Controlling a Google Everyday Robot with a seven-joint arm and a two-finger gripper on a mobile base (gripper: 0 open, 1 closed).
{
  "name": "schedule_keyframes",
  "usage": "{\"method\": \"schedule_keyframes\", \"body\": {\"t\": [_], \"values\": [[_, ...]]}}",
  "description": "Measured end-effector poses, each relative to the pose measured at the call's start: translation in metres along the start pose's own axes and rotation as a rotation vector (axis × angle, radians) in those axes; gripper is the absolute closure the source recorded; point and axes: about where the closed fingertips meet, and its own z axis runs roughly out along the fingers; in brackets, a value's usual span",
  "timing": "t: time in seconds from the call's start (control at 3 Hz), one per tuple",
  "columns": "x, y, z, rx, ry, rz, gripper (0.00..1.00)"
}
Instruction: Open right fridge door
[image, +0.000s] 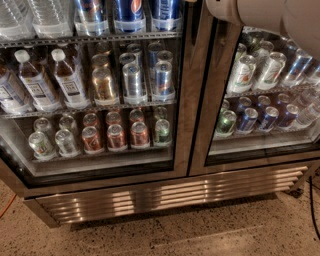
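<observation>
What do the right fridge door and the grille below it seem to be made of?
The right fridge door: frame likely brushed steel, brownish with streaked sheen; pane clear glass, cans show through. The grille: slatted metal, bright glints. The end effector is out of view; only the white arm casing shows, top right, perhaps plastic.

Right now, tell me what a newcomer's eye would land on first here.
The white robot arm cutting across the top right corner stands out first; its pincer is out of view. Below it, the right fridge door is shut, with tilted cans in silver, green and blue behind the glass. The left door shows white-capped bottles above red-orange cans.
</observation>
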Motion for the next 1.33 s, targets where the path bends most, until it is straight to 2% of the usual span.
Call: {"method": "schedule_keyframes", "body": {"t": [0.33,0.67,1.0,1.33], "values": [[-0.013,0.018,-0.032,0.067,-0.022,-0.061,0.0],[-0.026,0.035,-0.037,0.058,-0.041,-0.079,0.0],[-0.028,0.045,-0.04,0.045,-0.057,-0.094,0.0],[-0.028,0.045,-0.04,0.046,-0.057,-0.093,0.0]]}}
